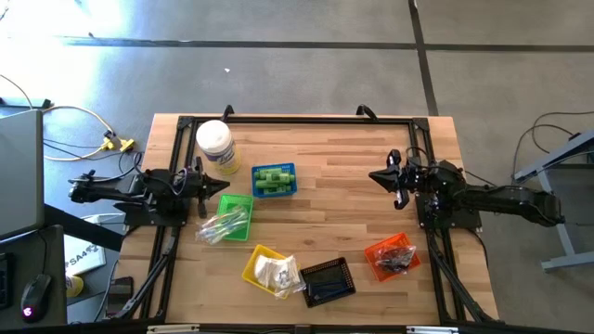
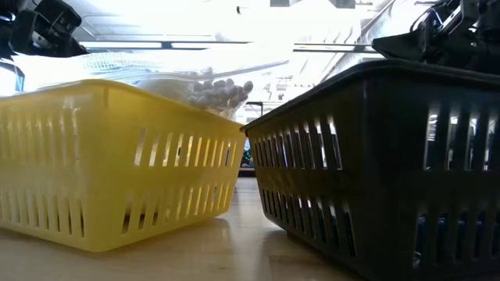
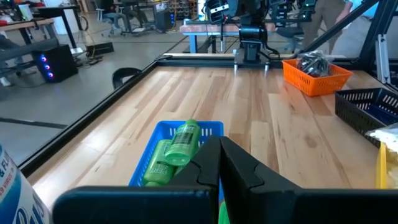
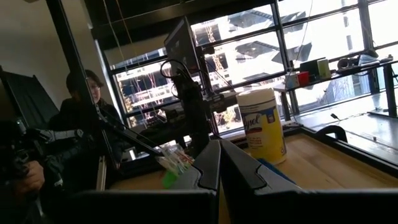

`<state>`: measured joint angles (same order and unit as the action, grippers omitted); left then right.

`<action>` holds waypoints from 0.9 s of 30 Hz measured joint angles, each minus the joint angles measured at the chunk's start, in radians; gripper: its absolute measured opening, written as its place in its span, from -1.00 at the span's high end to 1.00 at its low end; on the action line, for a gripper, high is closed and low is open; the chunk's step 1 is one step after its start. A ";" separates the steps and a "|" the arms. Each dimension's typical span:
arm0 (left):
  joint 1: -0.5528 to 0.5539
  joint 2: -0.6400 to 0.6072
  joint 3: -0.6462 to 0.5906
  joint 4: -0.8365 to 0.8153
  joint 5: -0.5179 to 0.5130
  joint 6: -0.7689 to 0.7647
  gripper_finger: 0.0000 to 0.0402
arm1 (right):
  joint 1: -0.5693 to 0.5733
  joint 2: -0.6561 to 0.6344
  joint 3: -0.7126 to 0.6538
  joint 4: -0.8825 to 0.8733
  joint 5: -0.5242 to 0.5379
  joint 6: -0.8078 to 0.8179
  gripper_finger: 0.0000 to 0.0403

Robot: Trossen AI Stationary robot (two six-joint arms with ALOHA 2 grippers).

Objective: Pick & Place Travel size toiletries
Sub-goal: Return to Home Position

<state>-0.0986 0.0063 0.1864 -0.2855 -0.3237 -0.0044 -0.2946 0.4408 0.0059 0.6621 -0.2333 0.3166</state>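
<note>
Left gripper (image 3: 219, 148), at 9 o'clock, fingers pressed together, empty; right gripper (image 4: 219, 149), 3 o'clock, likewise; green bottles (image 3: 185, 138) lie 9-to-3 in blue bin (image 3: 208, 126).

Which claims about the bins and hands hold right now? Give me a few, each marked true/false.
1. The green bottles lie in the blue basket. True.
2. The orange basket sits on the left arm's side. False: it is on the side of the right hand, towards the front edge.
3. The left hand grips a green bottle. False: its fingers are shut on nothing, and it sits beside the blue basket.
4. The yellow basket and the black basket sit side by side. True.
5. The wipes canister stands in the yellow basket. False: it stands on the table, near the blue basket.
</note>
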 joint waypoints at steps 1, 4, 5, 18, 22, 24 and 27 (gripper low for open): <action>0.000 0.000 0.000 0.000 0.000 0.000 1.00 | 0.003 0.000 0.000 0.000 0.000 -0.003 0.99; 0.000 0.000 0.000 0.000 0.002 0.000 1.00 | 0.010 0.000 0.000 0.000 0.000 -0.007 0.99; 0.000 0.000 0.000 0.000 0.006 0.000 1.00 | 0.013 0.000 0.000 0.000 0.000 -0.007 0.99; 0.000 0.000 -0.012 -0.004 0.059 -0.001 1.00 | 0.014 0.053 0.000 0.000 0.000 -0.002 0.99; 0.000 0.000 -0.040 -0.002 0.070 -0.009 1.00 | 0.034 0.099 0.000 0.000 0.029 -0.002 0.99; 0.000 0.000 -0.048 -0.001 0.071 -0.020 1.00 | 0.053 0.113 0.000 0.006 0.051 -0.007 0.99; 0.000 0.000 -0.049 0.002 0.071 -0.026 1.00 | 0.082 0.130 0.000 0.013 0.075 -0.021 0.99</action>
<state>-0.0987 0.0063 0.1375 -0.2834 -0.2527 -0.0307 -0.2123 0.5704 0.0055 0.6749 -0.1580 0.2957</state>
